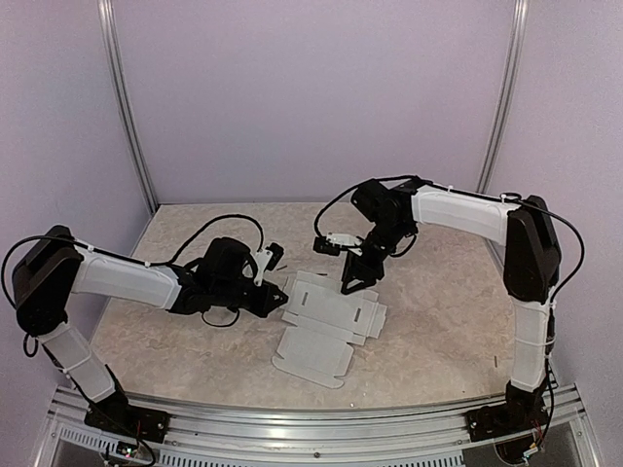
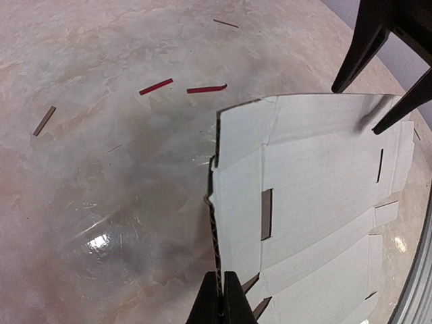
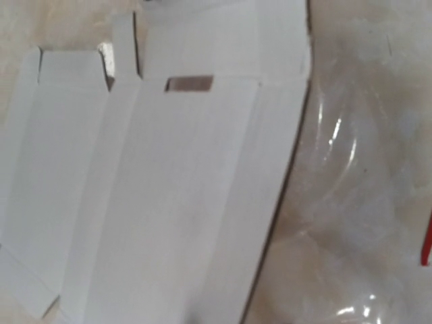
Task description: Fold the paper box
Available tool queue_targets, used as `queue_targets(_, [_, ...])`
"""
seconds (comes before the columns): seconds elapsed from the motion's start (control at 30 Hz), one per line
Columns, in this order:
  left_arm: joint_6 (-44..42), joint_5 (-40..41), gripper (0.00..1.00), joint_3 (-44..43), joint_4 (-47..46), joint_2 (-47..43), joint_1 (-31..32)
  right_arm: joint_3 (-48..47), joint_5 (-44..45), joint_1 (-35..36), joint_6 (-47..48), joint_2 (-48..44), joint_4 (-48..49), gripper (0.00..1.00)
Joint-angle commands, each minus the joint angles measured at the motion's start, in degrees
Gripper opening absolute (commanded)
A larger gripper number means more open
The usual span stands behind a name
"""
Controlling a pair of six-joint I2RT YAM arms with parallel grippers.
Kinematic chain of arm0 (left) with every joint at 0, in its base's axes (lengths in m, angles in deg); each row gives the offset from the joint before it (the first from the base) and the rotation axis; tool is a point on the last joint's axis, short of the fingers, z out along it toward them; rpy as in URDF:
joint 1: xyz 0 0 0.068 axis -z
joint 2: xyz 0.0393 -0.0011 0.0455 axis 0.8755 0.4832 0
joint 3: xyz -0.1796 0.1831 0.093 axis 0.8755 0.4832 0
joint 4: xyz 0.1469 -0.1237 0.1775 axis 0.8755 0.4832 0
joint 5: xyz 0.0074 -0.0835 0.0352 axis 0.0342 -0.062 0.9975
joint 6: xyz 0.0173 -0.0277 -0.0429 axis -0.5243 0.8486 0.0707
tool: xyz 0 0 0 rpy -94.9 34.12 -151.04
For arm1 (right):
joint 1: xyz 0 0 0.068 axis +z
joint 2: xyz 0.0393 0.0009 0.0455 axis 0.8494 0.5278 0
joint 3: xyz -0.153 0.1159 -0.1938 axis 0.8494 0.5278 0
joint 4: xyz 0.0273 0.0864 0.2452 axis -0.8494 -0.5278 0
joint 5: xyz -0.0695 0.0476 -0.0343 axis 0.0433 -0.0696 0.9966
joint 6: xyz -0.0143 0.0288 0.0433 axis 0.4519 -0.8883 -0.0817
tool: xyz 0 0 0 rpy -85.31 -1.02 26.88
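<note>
At the middle of the bench (image 1: pixel 448 321), the left gripper (image 2: pixel 221 287) clamps the flat grey-white card blank (image 1: pixel 326 331) by its edge, likely anchoring it for the parted right gripper (image 1: pixel 354 282) above.

Soft, even light filled the top view, leaving only faint shadows on the worktop (image 1: pixel 438 321). In the left wrist view a bright glare spot sat at lower left, a grey shadow spread mid-frame, and the edges bowed. The right wrist view was blurred throughout, the paper box (image 3: pixel 155 189) washed pale, with glare arcs at lower right.
</note>
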Motion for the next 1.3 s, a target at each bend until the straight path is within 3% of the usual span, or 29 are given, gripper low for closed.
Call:
queue_targets(0.0, [0.2,1.3,0.0,1.7,-2.9,-2.1,0.4,-2.4,-1.5,-0.2,-1.3,2.5,-1.6,0.35])
queue_targets(0.5, [1.0,1.1,0.0,2.6,-3.5,-3.5,0.5,-3.7,-1.8,0.1,-2.7,1.7,-0.3,0.01])
queue_targets(0.6, [1.3,1.7,0.01,2.7,-3.3,-3.6,0.5,-2.1,1.8,1.0,-3.1,0.3,2.6,0.0])
queue_targets(0.73, [1.8,3.5,0.34,3.5,-2.1,-4.8,0.5,0.3,10.4,3.9,-2.7,-2.1,7.2,0.0])
queue_targets(0.83, [1.8,4.2,0.48,6.5,-2.1,-7.9,0.6,2.4,17.3,6.7,-1.7,-3.5,11.2,0.0])
queue_targets(1.07, [5.4,8.9,0.54,16.9,-4.1,-19.6,-0.1,10.2,33.5,12.9,2.3,-7.8,23.4,0.0])
queue_targets(1.27, [9.1,6.1,0.55,22.8,-6.6,-24.2,-6.2,17.1,43.3,15.7,8.6,-9.1,37.4,0.0])
